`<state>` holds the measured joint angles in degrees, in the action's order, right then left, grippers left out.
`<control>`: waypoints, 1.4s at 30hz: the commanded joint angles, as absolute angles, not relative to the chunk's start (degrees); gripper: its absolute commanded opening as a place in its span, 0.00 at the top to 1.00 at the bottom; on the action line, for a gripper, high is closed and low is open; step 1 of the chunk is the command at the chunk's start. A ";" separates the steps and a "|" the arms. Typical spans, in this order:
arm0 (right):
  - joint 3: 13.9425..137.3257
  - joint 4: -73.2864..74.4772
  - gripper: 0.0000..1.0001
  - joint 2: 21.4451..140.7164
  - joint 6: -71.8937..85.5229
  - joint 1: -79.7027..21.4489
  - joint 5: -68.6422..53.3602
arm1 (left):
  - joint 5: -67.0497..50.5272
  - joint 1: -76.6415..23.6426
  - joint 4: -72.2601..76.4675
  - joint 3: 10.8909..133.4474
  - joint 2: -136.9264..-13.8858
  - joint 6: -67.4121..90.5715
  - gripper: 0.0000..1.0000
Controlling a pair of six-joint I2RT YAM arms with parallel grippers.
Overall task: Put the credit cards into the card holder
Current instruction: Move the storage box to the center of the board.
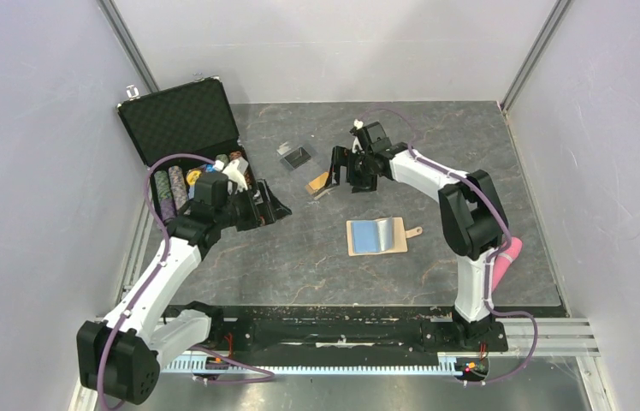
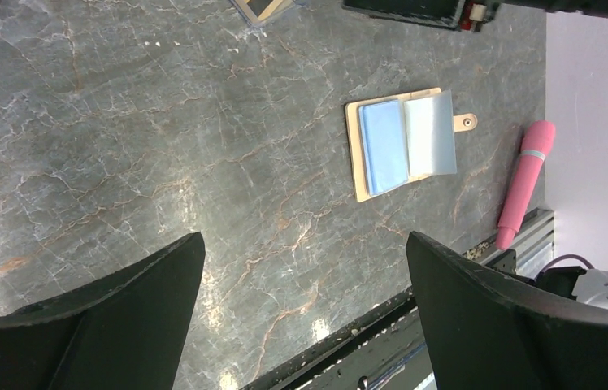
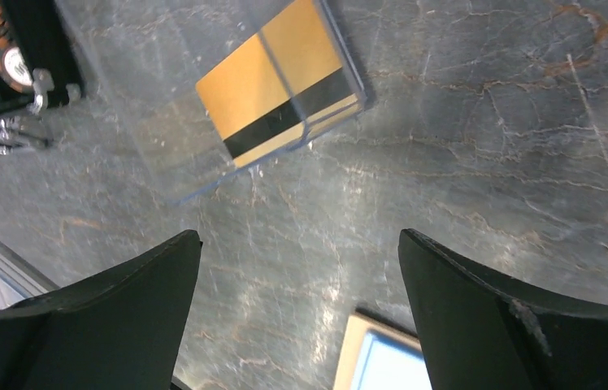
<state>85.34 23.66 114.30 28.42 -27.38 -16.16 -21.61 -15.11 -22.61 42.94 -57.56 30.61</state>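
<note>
The tan card holder [image 1: 376, 235] lies open on the table, blue lining up, snap tab to the right; it also shows in the left wrist view [image 2: 402, 145] and as a corner in the right wrist view [image 3: 382, 357]. The gold-orange card [image 1: 318, 182] with a black stripe sits partly inside a clear sleeve [image 3: 276, 81]. The black card [image 1: 296, 156] lies in another clear sleeve farther back. My right gripper [image 1: 346, 175] is open and empty [image 3: 299, 233], just right of the gold card. My left gripper [image 1: 272, 207] is open and empty [image 2: 305, 237], left of the holder.
An open black foam-lined case [image 1: 181, 120] with poker chips [image 1: 171, 188] stands at the back left, behind my left arm. A pink cylinder [image 1: 505, 257] lies at the right by the right arm; it shows in the left wrist view [image 2: 526, 183]. Walls enclose three sides.
</note>
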 commanded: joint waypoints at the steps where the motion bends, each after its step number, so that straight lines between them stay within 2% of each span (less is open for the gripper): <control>1: 87.86 18.43 0.07 117.77 37.41 -27.33 -16.32 | -23.80 -14.94 -18.73 41.38 -55.30 32.58 0.00; 6: 87.95 13.78 0.14 120.03 42.68 -27.29 -16.16 | -23.93 -14.94 -18.54 39.90 -53.69 33.31 0.00; 10: 89.56 11.44 0.24 122.45 44.99 -27.82 -16.86 | -23.16 -14.94 -18.98 39.09 -52.13 33.78 0.00; 13: 92.92 13.61 0.31 125.32 44.34 -28.81 -16.26 | -22.19 -14.94 -19.01 38.35 -49.82 34.38 0.00; 15: 95.82 16.70 0.32 127.59 42.60 -29.54 -15.63 | -21.60 -14.94 -19.08 38.08 -48.73 34.53 0.00; 19: 97.42 19.67 0.50 128.69 39.19 -30.49 -13.25 | -20.90 -14.94 -20.76 38.49 -47.72 34.61 0.00; 28: 103.33 28.23 0.78 128.08 28.70 -30.50 -3.78 | -19.77 -14.94 -22.04 39.26 -45.65 34.50 0.00; 34: 105.46 32.16 0.87 126.62 20.77 -29.98 -2.50 | -20.09 -14.94 -22.32 40.24 -48.25 34.42 0.00; 42: 100.48 32.39 0.87 123.90 14.67 -28.72 -8.65 | -20.04 -14.94 -24.50 46.44 -55.72 34.09 0.00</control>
